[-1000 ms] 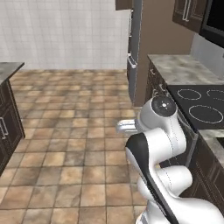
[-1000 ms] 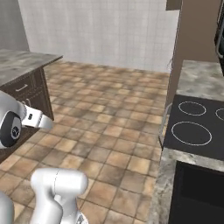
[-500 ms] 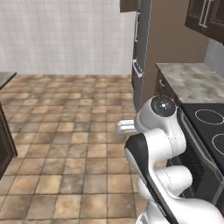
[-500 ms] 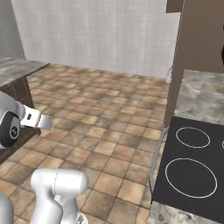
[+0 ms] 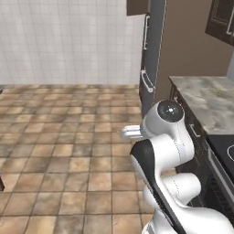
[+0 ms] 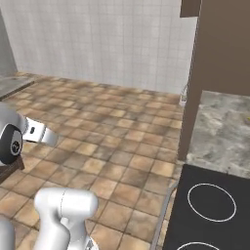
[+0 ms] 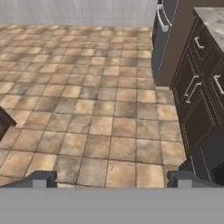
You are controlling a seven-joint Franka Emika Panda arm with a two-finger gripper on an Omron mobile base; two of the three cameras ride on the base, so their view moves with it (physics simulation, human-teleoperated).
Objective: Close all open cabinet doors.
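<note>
Dark brown base cabinet doors (image 7: 192,94) with paired silver bar handles stand under the counter at the right of the hand view and look flush with their frame. An upper cabinet door (image 5: 223,18) with a bar handle hangs at the top right of the left base view. A dark brown panel (image 5: 137,6) juts out above the refrigerator, also seen as a brown panel (image 6: 190,7) in the right base view; I cannot tell whether it is an open door. My gripper (image 7: 111,179) is open over bare floor tiles, its fingertips (image 7: 40,178) far apart, holding nothing.
The grey refrigerator (image 5: 151,59) stands against a tall brown side panel (image 6: 219,49). A marble counter (image 5: 205,100) and a black cooktop (image 6: 210,210) lie to the right. A dark island corner (image 7: 3,122) shows at the left. Tiled floor (image 5: 68,137) spreads ahead.
The whole picture has shifted: the base has moved, so the island has slid off to the left, while the refrigerator and counter have come nearer. The arm keeps its pose.
</note>
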